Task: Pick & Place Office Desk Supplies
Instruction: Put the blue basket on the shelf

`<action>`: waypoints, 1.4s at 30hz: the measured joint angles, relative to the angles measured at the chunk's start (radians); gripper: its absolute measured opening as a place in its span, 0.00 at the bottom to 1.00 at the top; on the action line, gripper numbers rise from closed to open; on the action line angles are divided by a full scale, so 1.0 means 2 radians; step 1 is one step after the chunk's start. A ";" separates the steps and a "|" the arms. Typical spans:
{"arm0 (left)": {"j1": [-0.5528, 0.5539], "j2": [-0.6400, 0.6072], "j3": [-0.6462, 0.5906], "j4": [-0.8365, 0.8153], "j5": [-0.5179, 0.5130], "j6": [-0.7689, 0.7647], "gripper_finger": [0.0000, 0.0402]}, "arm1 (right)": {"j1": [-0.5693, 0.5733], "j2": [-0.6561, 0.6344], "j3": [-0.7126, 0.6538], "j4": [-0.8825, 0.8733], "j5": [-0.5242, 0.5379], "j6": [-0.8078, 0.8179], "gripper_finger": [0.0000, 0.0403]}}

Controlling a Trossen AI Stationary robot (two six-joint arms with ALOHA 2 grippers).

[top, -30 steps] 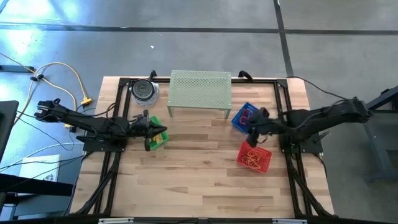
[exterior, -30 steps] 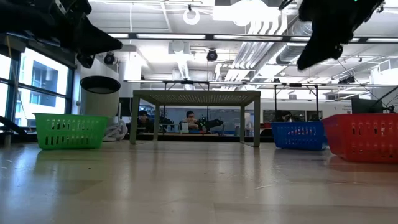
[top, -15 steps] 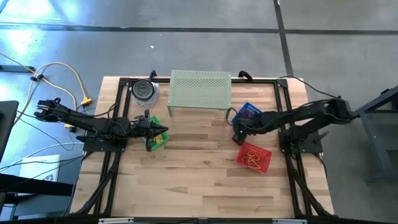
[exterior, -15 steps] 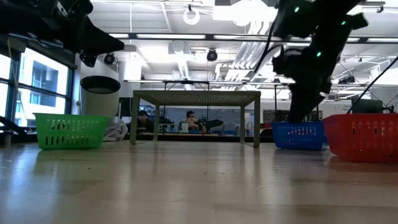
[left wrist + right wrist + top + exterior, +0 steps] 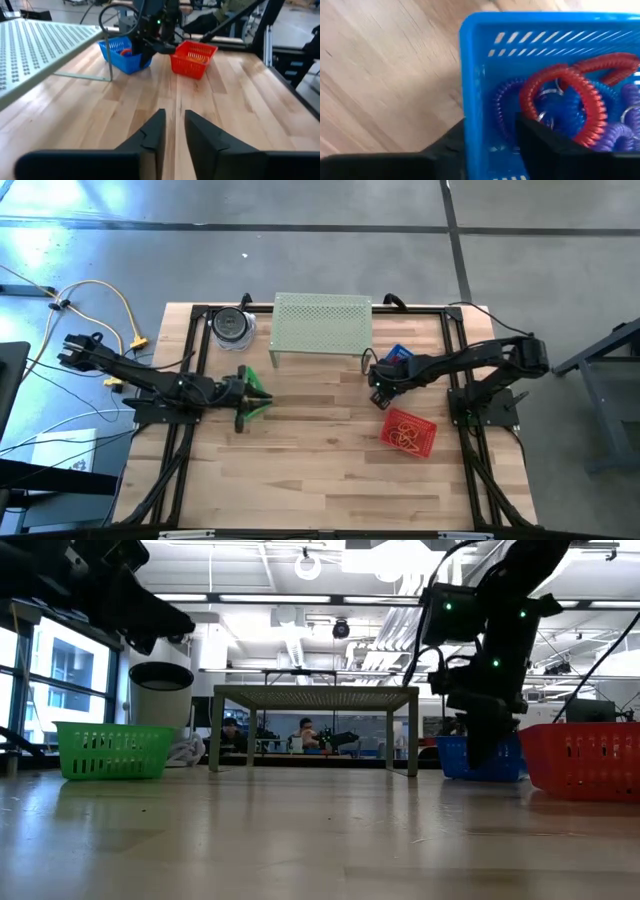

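Right gripper [image 5: 487,137] hangs over the blue slotted plastic basket [image 5: 475,65], fingers apart straddling its wall, lower centre of the wrist frame. Red coiled plastic band [image 5: 570,97] and purple coils [image 5: 615,135] lie inside. Close on the wall, then lift the basket. Left gripper [image 5: 172,137] waits mid-left, fingers slightly apart, empty.

Overhead, table-level, two wrist views

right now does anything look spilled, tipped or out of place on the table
Nothing stands out. The green basket, blue basket and red basket all sit upright on the table, with the coil bands inside the blue one. The right tool straddles the blue basket's wall, which looks deliberate.
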 joint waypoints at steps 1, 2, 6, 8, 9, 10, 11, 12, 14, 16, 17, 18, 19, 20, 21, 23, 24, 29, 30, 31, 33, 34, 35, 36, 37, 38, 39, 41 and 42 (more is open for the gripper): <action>0.000 0.004 0.000 0.000 0.000 0.000 0.18 | 0.000 0.002 0.000 -0.001 -0.001 0.000 0.27; 0.000 0.008 0.000 0.000 0.000 0.000 0.20 | 0.000 0.003 0.000 -0.002 -0.002 0.000 0.21; 0.000 0.017 0.000 0.000 0.000 0.000 0.23 | 0.005 0.002 0.000 -0.011 0.000 -0.005 0.03; 0.000 0.019 0.000 0.000 0.000 0.000 0.23 | 0.011 -0.004 0.001 -0.024 0.005 -0.007 0.01; 0.000 0.020 0.000 0.000 0.000 0.000 0.23 | 0.015 -0.005 0.005 -0.037 0.005 -0.007 0.01; 0.000 0.020 0.000 0.000 0.000 0.000 0.23 | 0.019 -0.005 0.012 -0.051 0.006 -0.003 0.01; 0.000 0.020 0.000 0.000 0.000 -0.003 0.23 | 0.023 -0.005 0.021 -0.074 0.009 0.004 0.01; 0.000 0.020 0.000 0.000 0.000 -0.009 0.23 | 0.028 -0.005 0.032 -0.098 0.013 0.013 0.01; 0.000 0.020 0.000 0.000 0.000 -0.016 0.23 | 0.039 -0.005 0.056 -0.149 0.026 0.025 0.01; 0.000 0.020 0.000 0.000 0.000 -0.017 0.23 | 0.051 -0.005 0.084 -0.191 0.037 0.030 0.01; 0.000 0.020 0.000 0.000 0.000 -0.018 0.23 | 0.056 -0.005 0.099 -0.208 0.040 0.030 0.01; 0.000 0.020 0.000 0.000 0.000 -0.018 0.23 | 0.060 -0.005 0.116 -0.229 0.046 0.031 0.01; 0.000 0.020 0.000 0.000 0.000 -0.018 0.23 | 0.064 -0.005 0.135 -0.250 0.052 0.031 0.01; 0.000 0.020 0.000 0.000 0.000 -0.018 0.23 | 0.067 -0.005 0.154 -0.272 0.059 0.031 0.01; 0.000 0.020 0.000 0.000 0.000 -0.019 0.23 | 0.070 -0.005 0.174 -0.294 0.066 0.030 0.01; 0.000 0.020 0.000 0.000 0.000 -0.021 0.23 | 0.074 -0.005 0.214 -0.332 0.081 0.027 0.01; 0.000 0.020 0.000 0.000 0.003 -0.027 0.23 | 0.076 -0.005 0.235 -0.347 0.091 0.025 0.01; 0.000 0.020 0.000 0.000 0.022 -0.047 0.23 | 0.080 -0.005 0.327 -0.377 0.125 -0.059 0.01; 0.000 0.020 0.000 0.000 0.023 -0.047 0.23 | 0.078 -0.005 0.342 -0.369 0.125 -0.088 0.01; 0.000 0.020 0.000 0.000 0.023 -0.046 0.23 | 0.075 -0.005 0.354 -0.352 0.124 -0.123 0.01; 0.000 0.020 0.000 0.000 0.023 -0.042 0.23 | 0.068 -0.005 0.364 -0.298 0.112 -0.205 0.01; 0.000 0.020 0.000 0.000 0.023 -0.042 0.23 | 0.062 -0.005 0.365 -0.264 0.097 -0.246 0.01; 0.000 0.020 0.000 0.000 0.023 -0.043 0.23 | 0.054 -0.005 0.365 -0.234 0.076 -0.285 0.01; 0.000 0.020 0.000 0.000 0.023 -0.043 0.23 | 0.045 -0.005 0.364 -0.207 0.054 -0.319 0.01; 0.000 0.020 0.000 0.000 0.023 -0.043 0.23 | 0.035 -0.003 0.364 -0.184 0.034 -0.346 0.01; 0.000 0.020 0.000 0.000 0.023 -0.044 0.23 | 0.025 0.004 0.365 -0.164 0.018 -0.367 0.01; 0.000 0.020 0.000 0.000 0.024 -0.048 0.23 | 0.015 0.010 0.365 -0.151 0.008 -0.383 0.01; 0.000 0.020 0.000 0.000 0.025 -0.054 0.23 | -0.009 0.022 0.365 -0.144 -0.001 -0.395 0.01; 0.000 0.020 0.000 0.000 0.027 -0.055 0.23 | -0.019 0.030 0.364 -0.145 -0.006 -0.397 0.01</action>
